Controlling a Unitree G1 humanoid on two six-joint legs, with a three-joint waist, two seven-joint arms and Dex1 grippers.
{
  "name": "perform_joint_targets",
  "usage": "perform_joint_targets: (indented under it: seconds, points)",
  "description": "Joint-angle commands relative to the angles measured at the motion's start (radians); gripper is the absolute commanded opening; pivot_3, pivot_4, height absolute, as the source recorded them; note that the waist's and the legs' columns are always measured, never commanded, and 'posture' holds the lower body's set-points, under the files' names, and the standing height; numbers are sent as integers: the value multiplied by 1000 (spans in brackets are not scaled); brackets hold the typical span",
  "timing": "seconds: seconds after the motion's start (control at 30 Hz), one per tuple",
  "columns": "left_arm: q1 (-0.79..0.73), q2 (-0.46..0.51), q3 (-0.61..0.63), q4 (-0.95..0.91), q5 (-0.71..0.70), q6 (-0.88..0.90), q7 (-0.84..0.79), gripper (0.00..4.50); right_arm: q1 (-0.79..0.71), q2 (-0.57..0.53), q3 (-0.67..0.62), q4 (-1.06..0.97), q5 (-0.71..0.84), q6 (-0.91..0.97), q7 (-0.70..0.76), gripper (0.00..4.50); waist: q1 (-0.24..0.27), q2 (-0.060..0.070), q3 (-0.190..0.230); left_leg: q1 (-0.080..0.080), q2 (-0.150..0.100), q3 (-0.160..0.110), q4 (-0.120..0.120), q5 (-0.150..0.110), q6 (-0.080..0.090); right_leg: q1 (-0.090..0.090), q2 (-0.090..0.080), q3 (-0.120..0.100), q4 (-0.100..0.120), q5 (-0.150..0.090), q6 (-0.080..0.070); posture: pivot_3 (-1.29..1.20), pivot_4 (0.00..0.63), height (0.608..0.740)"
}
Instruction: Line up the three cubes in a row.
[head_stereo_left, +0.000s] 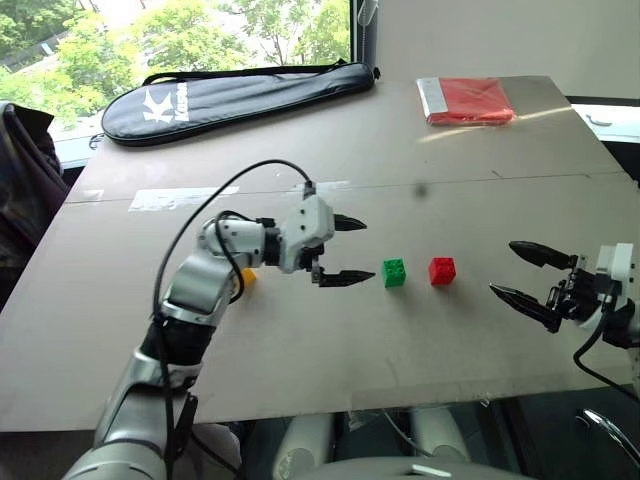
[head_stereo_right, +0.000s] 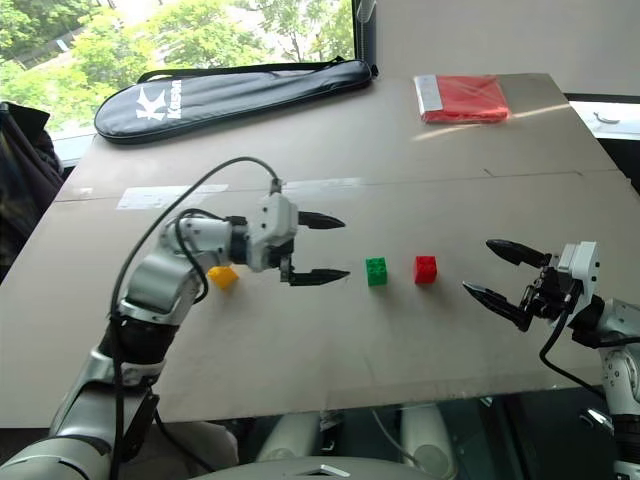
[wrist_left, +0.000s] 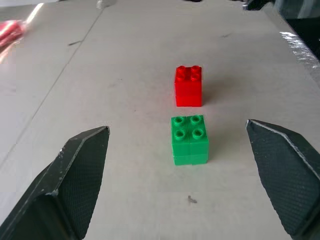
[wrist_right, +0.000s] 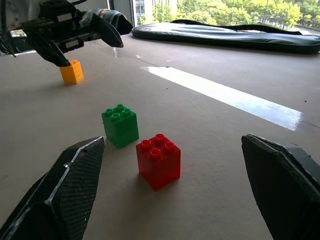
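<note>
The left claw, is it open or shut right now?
Open. The left claw has its two black fingers spread wide apart with nothing between them, hovering left of the green cube.

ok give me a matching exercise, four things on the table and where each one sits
Things:
1. green studded plastic cube
2. red studded plastic cube
3. yellow-orange studded plastic cube
4. flat red packet

Places:
A. far right part of the table
B. beside the left arm
C. between the other two cubes
D. nearest the right gripper

Pairs: 1-C, 2-D, 3-B, 4-A
</note>
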Motion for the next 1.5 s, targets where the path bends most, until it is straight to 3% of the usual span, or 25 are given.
perform_joint_targets:
  seconds: [0.03, 0.17, 0.3, 0.4, 0.6, 0.9, 1.17, 1.33, 1.5]
  points:
    - [75, -21, 121, -148, -32, 101, 180, 4461, -30, 15, 5, -43, 52, 25, 16, 4500, 2, 0, 0, 0, 0, 0, 0, 0, 0, 0, 0, 0, 0, 0, 0, 0, 150, 712]
    - [300, -42, 331, -297, -90, 167, 307, 4461, -66, 17, 28, -36, 60, 41, 38, 4500, -1, 0, 0, 0, 0, 2, 0, 0, 0, 0, -3, 2, 0, 0, 0, 0, 150, 712]
    - [575, -109, 514, -381, -156, 55, 299, 4461, -89, 20, 45, -11, 58, 38, 75, 4500, 1, 0, 0, 0, 1, 2, -1, 0, -1, 0, -3, 2, -1, 0, -1, 0, 150, 712]
    - [665, -174, 564, -371, -208, -30, 309, 4461, -103, 23, 52, -2, 65, 37, 103, 4500, 19, -1, 0, -1, 2, 1, -1, 0, 0, 0, -4, 1, -3, 1, -2, 0, 150, 712]
    - [799, -315, 498, -237, -48, -251, 423, 4461, -124, 40, 72, -13, 79, 25, 171, 4500, 30, -1, -1, 3, 1, 1, 1, 0, 0, 6, -3, -1, -4, 0, -6, 0, 150, 712]
    - [796, -377, 366, -176, 57, -294, 577, 4461, -92, 19, 51, -14, 65, 10, 202, 4500, 29, -1, -1, 2, 2, 0, 1, 0, 0, 5, -2, -2, -4, 2, -3, 0, 150, 712]
    - [599, -272, 323, 24, 122, -283, 605, 4461, -71, 27, 39, -24, 67, 2, 189, 4500, 28, -1, -1, 3, 2, -1, 1, 0, 0, 5, 2, -3, -4, 2, -3, 0, 150, 712]
    - [541, -197, 288, 126, 123, -353, 524, 4461, -53, 29, 34, -46, 69, 1, 166, 4500, 27, 0, -1, 2, 2, 1, 0, 0, 0, 3, 1, -1, -4, 3, -3, 0, 150, 712]
    - [509, -121, 290, 212, 33, -379, 361, 4461, -43, 31, 36, -63, 70, 2, 145, 4500, 25, 0, -2, 1, 2, 1, -1, 0, 0, 2, -2, -1, -4, 3, -3, 0, 150, 712]
